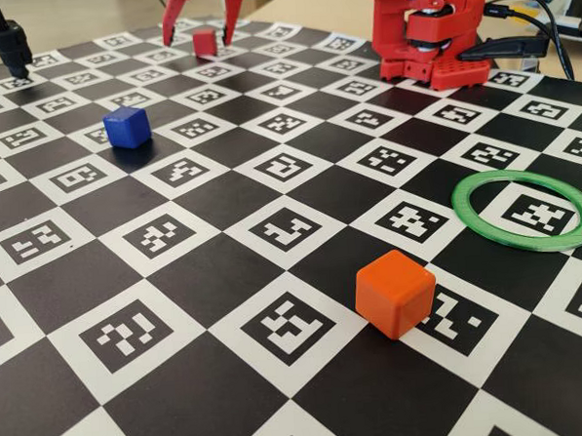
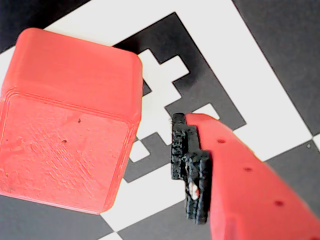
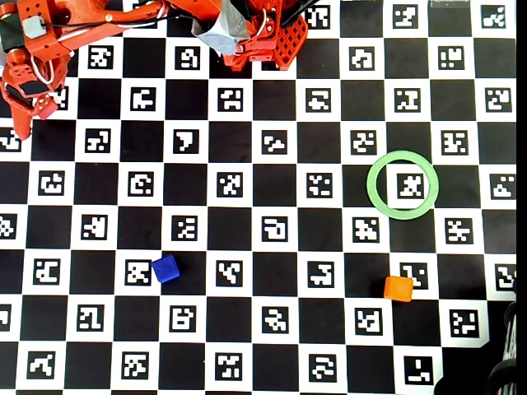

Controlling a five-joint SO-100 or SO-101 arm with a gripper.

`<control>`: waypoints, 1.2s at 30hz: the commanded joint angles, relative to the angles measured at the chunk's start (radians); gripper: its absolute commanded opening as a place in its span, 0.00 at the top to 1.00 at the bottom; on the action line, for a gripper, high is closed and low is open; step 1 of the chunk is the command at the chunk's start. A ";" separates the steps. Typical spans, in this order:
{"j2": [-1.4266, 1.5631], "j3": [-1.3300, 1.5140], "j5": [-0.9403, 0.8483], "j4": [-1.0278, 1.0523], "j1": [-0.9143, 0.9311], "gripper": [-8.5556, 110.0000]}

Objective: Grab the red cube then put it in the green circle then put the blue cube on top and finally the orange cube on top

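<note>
Claw (image 1: 203,32) first: it hangs at the far edge of the checkered surface (image 1: 222,197) with its two red fingers spread wide and pointing down, straddling the red cube (image 1: 205,42), which sits flat on the board between them, not gripped. The wrist view backs that up: the red cube fills the left of the picture, and the one black-padded fingertip (image 2: 190,167) in sight stands just beside it with a strip of board showing between, so the claw is released and nothing is held. That stance reads as the line-up for the first grab, fingers either side so one squeeze would pinch the cube. Largest to smallest now: one marker-printed surface, one red arm with its base (image 1: 428,35) bolted at the far side, one green circle (image 1: 527,210) lying flat and empty around a single white tile on the right of the fixed view, well apart from the claw, waiting as the stacking spot. Then three cubes, one of each colour: the orange cube (image 1: 395,293) nearest the fixed camera and near the ring, the blue cube (image 1: 126,127) off to the left by itself, and the red one under the claw. None are stacked, so by my reading the whole sequence is still ahead.
</note>
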 commanded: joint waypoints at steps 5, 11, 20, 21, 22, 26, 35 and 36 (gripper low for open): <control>0.061 -0.084 0.066 0.018 -0.015 0.55; 0.048 -0.100 0.132 0.032 -0.018 0.55; 0.023 -0.095 0.213 -0.012 -0.023 0.55; 0.021 -0.095 0.216 -0.020 -0.023 0.55; 0.018 -0.097 0.219 -0.023 -0.023 0.55; 0.011 -0.104 0.221 -0.029 -0.023 0.55; 0.002 -0.117 0.218 -0.046 -0.015 0.55; 0.002 -0.117 0.218 -0.046 -0.015 0.55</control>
